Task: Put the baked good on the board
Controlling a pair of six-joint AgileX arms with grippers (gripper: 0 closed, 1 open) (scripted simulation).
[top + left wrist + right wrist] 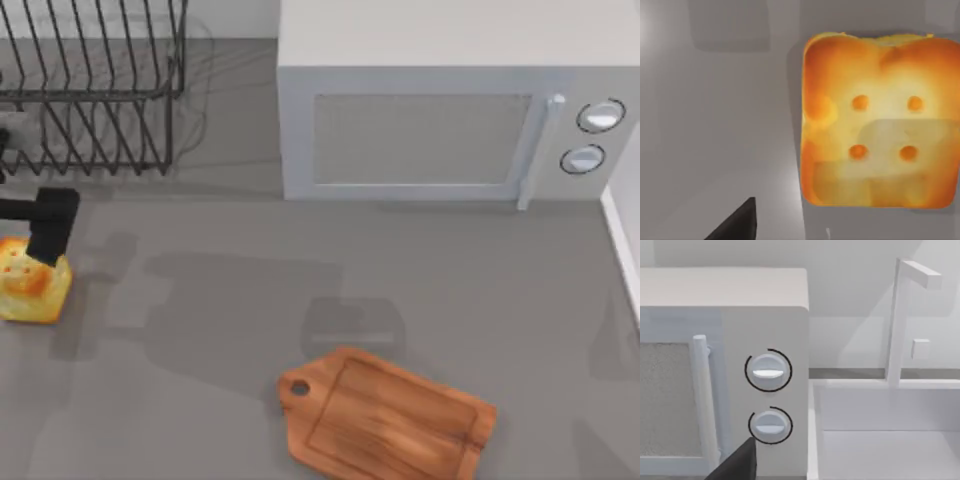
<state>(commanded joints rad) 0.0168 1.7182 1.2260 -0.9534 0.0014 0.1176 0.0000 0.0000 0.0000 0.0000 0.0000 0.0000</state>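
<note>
Left pincer (pixel 42 250) hovers over the baked good (pixel 32 287) at desk 9 o'clock, jaw state indeterminable; board (pixel 385 420) well apart at 5 o'clock; risk: off-centre closure nudges or tips the chunk.

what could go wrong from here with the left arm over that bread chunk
1. The left gripper sits over one edge of the baked good, not its middle, so a grasp could be off-centre and tip or drop it.
2. The baked good lies at the table's far left while the board is well to the right; a loose hold may slip on that long carry.
3. The dish rack stands close behind and could be clipped when lifting.
</note>
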